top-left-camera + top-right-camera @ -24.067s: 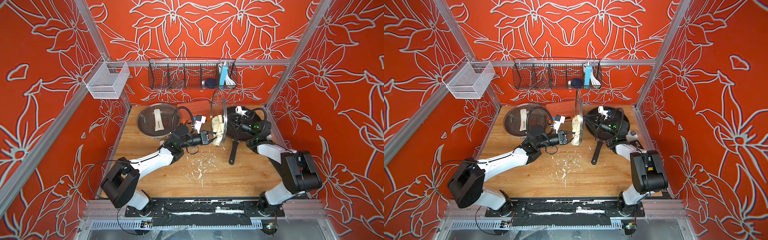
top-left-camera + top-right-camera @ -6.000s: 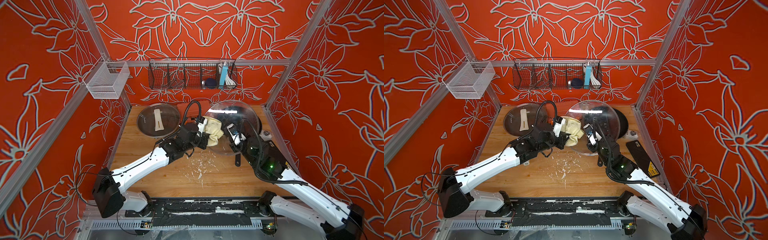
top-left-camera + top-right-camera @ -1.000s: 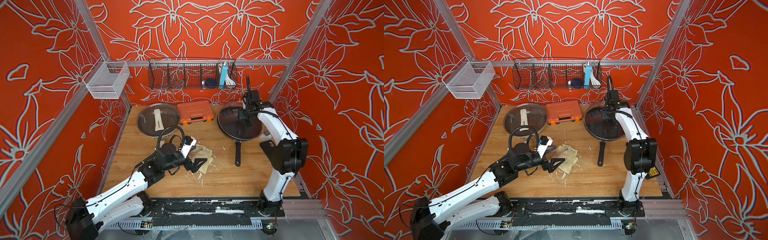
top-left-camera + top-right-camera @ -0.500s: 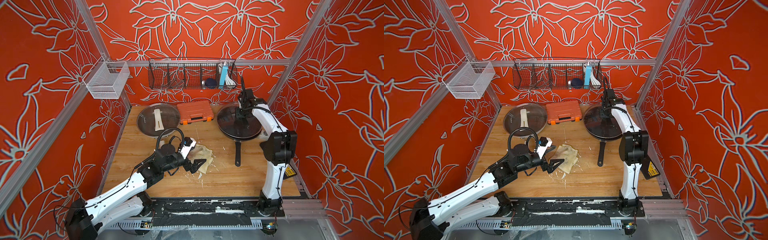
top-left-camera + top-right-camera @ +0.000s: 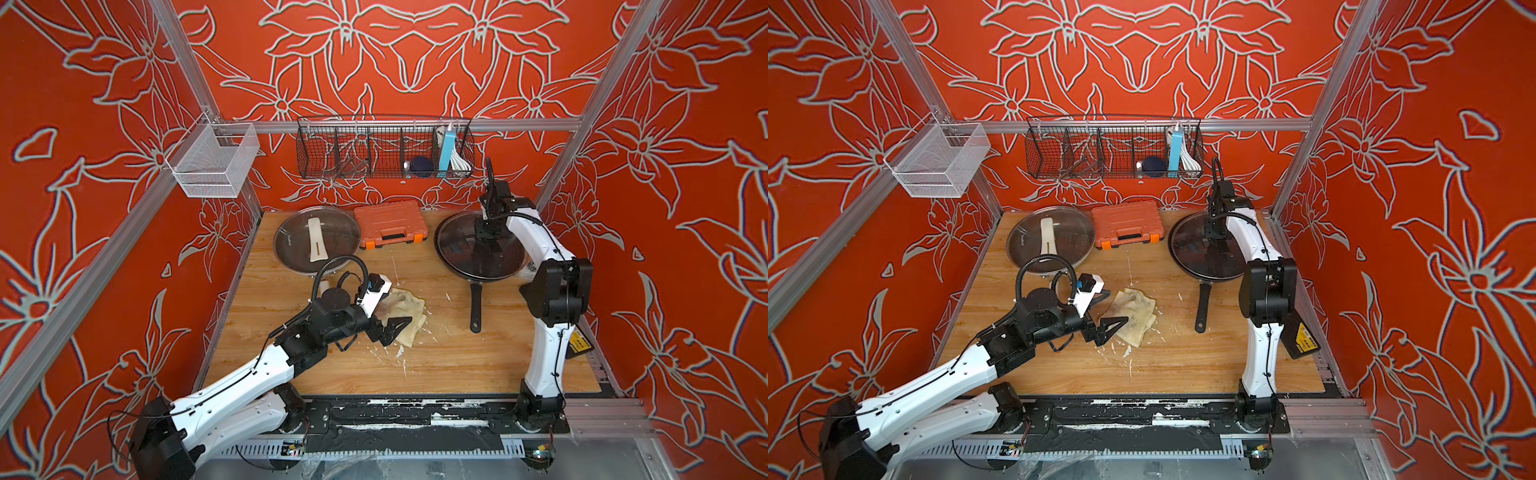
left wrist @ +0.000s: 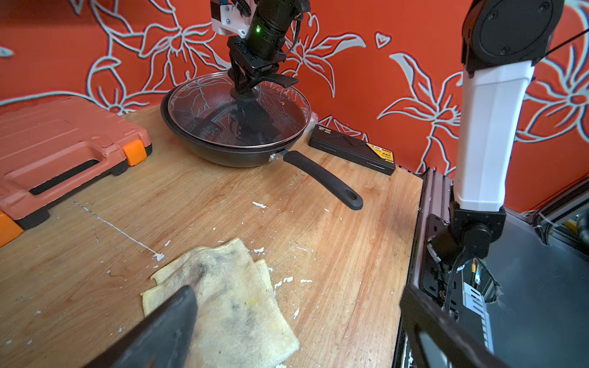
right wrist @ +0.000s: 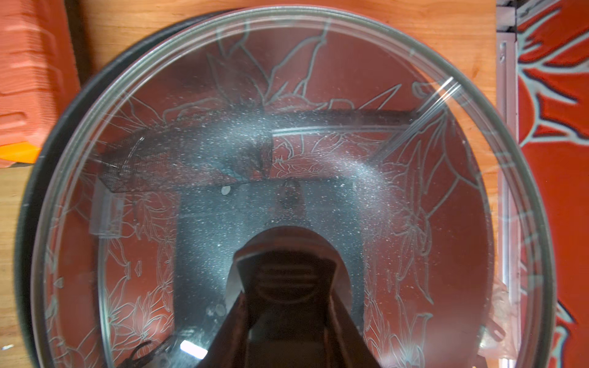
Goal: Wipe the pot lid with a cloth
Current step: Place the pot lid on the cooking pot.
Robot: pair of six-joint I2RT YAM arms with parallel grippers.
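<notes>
The left tool [image 5: 399, 330] hangs released, jaws spread wide, over the edge of the cream, stained square towel cloth [image 5: 405, 305] that lies farthest from the black frying pan [image 5: 475, 307]. Neither finger appears to pinch the fabric. The cloth lies folded flat on the wooden bench [image 5: 436, 365], well to the left of the pan and level with its handle. It looks light, limp and easily bunched, so a pinch on a raised folded edge should lift it. On the pan rests the round clear glass pot lid [image 5: 459, 249]. It is likely stiff, fairly heavy, slick and breakable, and its black centre knob [image 7: 283, 275] is the one sound hold. The right tool [image 6: 248, 89] stands above the pan's middle, clenched on that knob.
</notes>
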